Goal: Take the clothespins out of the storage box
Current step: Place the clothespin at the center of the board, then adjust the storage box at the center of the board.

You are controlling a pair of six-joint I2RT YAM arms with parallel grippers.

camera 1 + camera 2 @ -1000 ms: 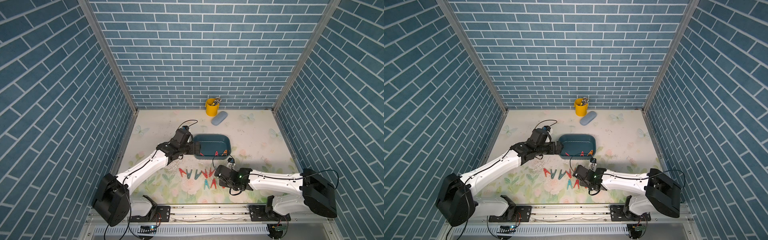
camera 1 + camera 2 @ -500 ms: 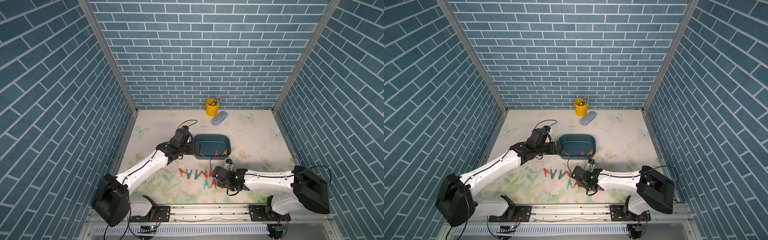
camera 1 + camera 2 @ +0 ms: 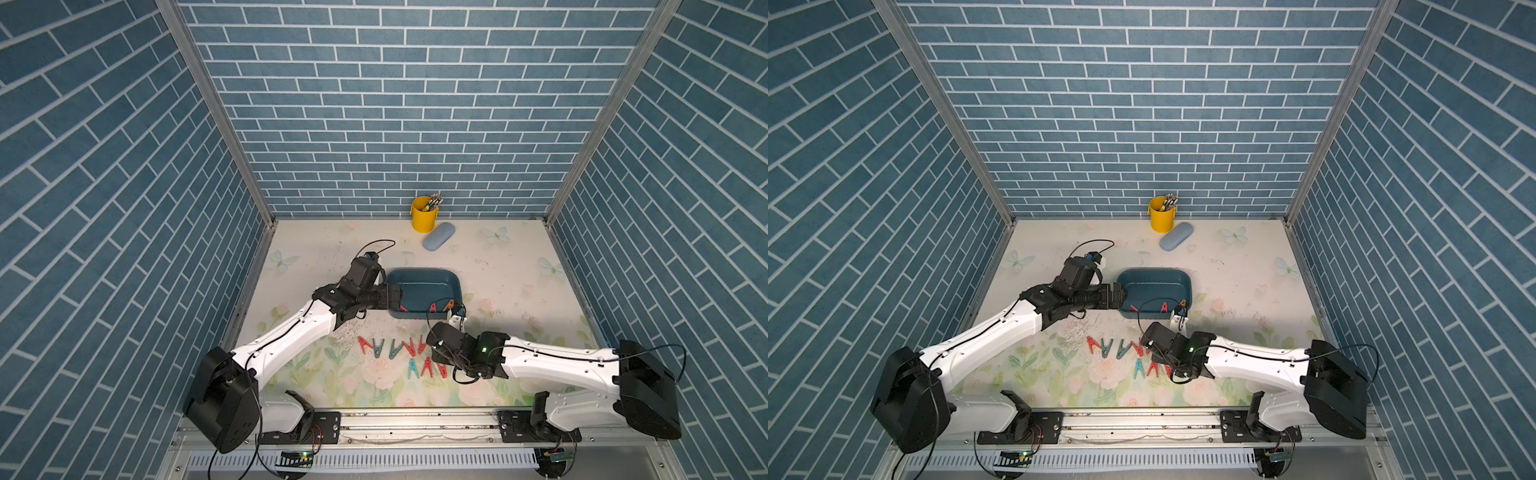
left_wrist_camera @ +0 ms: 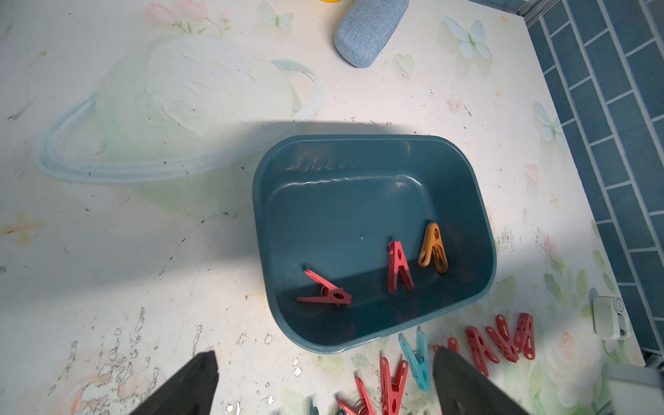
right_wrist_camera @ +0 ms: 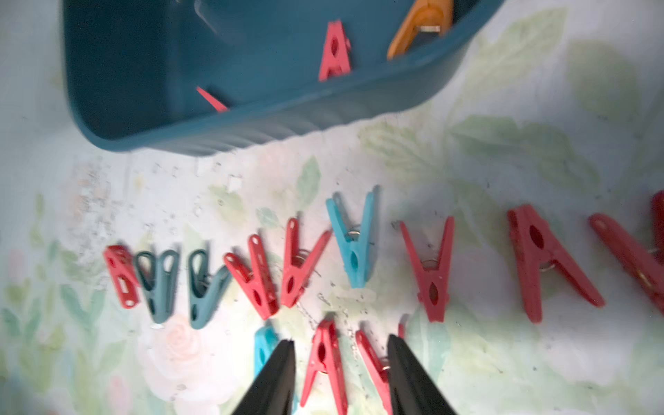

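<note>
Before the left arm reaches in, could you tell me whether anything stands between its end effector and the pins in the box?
Only the near wall of the box: the open left end effector is just outside it, the closest red pin right behind it. Nothing else visible; going over the rim should clear it.

Three clothespins (image 4: 399,267) lie inside the storage box (image 4: 337,201).

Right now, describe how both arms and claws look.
White links on the left arm and right arm, black joints and shoulders, thin black cables at the wrists. A green light glows on the right wrist. Left claw and right claw have black tapered fingers.
</note>
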